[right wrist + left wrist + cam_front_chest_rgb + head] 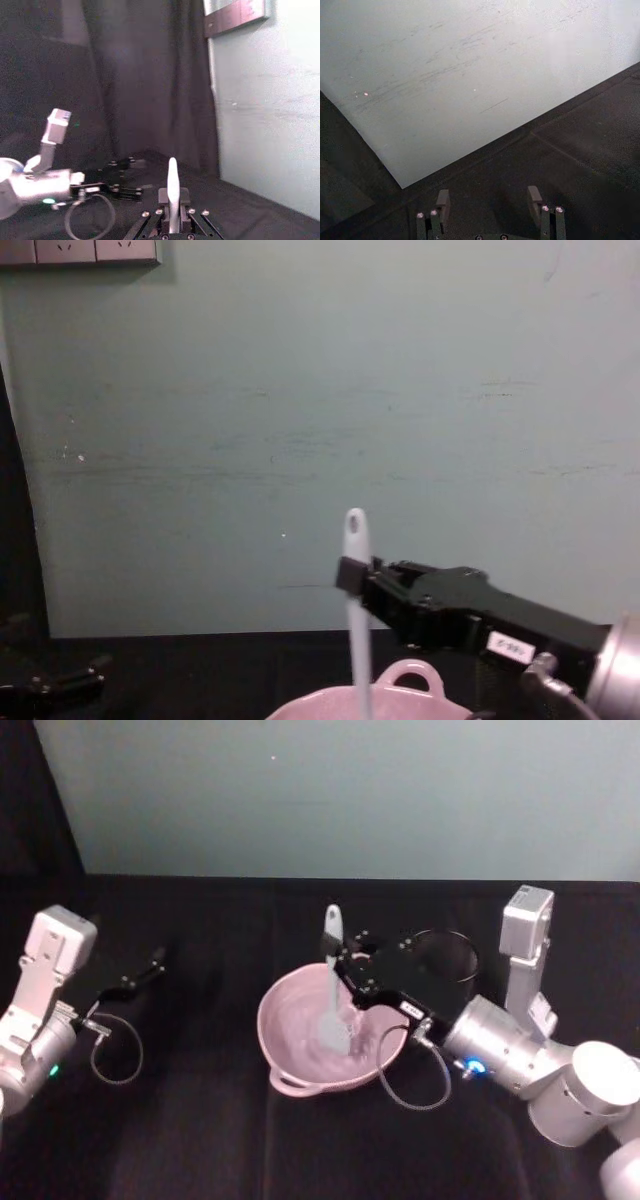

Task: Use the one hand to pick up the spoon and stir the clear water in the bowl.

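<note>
The pale pink bowl [290, 1035] sits in the middle of the black table, its looped handle toward me. The white spoon [332, 990] stands nearly upright, scoop down inside the bowl, holed handle end sticking up. My right gripper [337, 963] reaches in from the right and is shut on the spoon's handle just above the far rim. In the chest view the right gripper [350, 576] clamps the spoon [355, 540] above the bowl [410, 680]. The right wrist view shows the spoon [172, 185] between the fingers. My left gripper [150, 970] rests open at the far left.
A black wire-mesh holder cup [447, 956] stands just behind the right gripper. A pale wall [340, 790] closes the table's far edge. Cables loop beside both wrists. In the left wrist view the left gripper [489, 202] hovers over bare black cloth.
</note>
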Robot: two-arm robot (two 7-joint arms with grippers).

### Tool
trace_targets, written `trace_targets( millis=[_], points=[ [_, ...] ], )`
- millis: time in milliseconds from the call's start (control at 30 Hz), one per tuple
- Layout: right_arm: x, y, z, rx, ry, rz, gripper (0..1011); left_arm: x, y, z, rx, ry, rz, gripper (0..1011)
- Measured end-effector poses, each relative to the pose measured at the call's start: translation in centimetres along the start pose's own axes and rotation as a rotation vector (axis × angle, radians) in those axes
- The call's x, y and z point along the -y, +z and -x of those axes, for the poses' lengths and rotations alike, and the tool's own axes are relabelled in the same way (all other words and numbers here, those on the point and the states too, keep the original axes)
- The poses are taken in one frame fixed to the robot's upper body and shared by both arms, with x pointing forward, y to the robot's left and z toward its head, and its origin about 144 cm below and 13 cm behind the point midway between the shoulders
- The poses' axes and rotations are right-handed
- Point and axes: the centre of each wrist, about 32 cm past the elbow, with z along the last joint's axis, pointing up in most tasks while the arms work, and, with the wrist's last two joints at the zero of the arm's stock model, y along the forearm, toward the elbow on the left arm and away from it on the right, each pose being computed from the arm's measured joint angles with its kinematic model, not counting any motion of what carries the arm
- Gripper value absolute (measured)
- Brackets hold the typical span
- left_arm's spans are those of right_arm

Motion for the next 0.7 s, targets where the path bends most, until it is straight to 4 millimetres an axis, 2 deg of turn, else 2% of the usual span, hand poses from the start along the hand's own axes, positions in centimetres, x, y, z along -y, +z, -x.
trace_targets(
  millis=[367,467,700],
  points=[
    [-3.4,-1.2,0.2,-0.031,0.032,-0.036,122,0.0,0.0,0.0,0.000,0.000,0.000,1011],
    [-4.2,-1.7,-0.6,0.016,0.000,-0.061,122,0.0,0.0,0.0,0.000,0.000,0.000,1011],
    [-4.4,-2.0,-2.5,0.089,-0.071,-0.077,122,0.0,0.0,0.0,0.000,0.000,0.000,1011]
  ],
)
